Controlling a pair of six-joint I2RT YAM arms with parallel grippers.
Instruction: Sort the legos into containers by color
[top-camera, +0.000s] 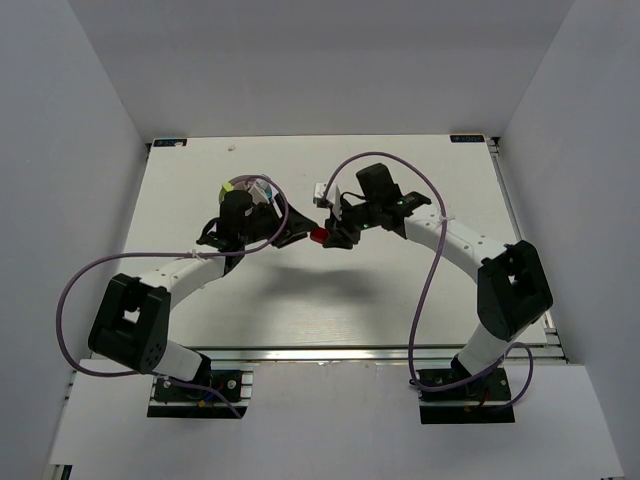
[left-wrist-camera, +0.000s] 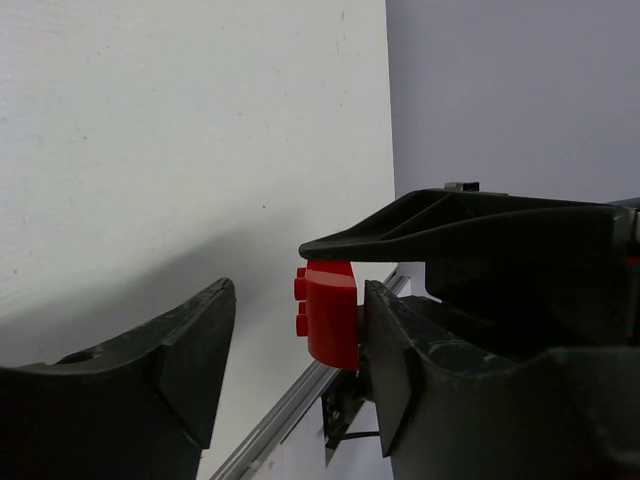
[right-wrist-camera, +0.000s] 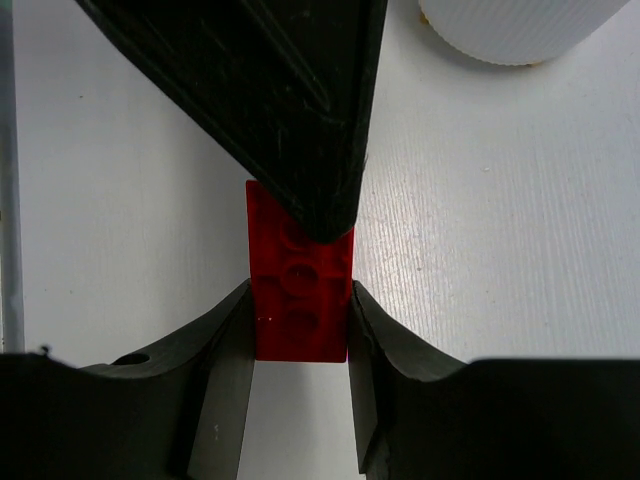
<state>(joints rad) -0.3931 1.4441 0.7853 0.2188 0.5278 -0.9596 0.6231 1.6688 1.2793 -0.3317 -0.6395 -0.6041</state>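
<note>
Just right of the dish (right-wrist-camera: 520, 30), on the side toward the arm bases, sits the red brick (top-camera: 318, 236), between the two arms near mid-table (top-camera: 400, 300). The right gripper (right-wrist-camera: 300, 300) clamps it: both fingers press the brick's long sides, with its hollow underside facing the right wrist camera. It is lifted well clear of the table.

The left gripper (left-wrist-camera: 298, 300) reaches in from the dish side with its jaws parted about halfway. The brick sits between them, close against one finger (left-wrist-camera: 400, 360) and with a clear gap to the other, so nothing is gripped on this side. Studs point toward that gap. In the right wrist view one left finger lies across the brick's far end.

The dish is mostly hidden under the left wrist in the top view. A lime bit (top-camera: 228, 186) and something cyan show at it, too small to tell which compartment. In the right wrist view only its ribbed white wall shows.
</note>
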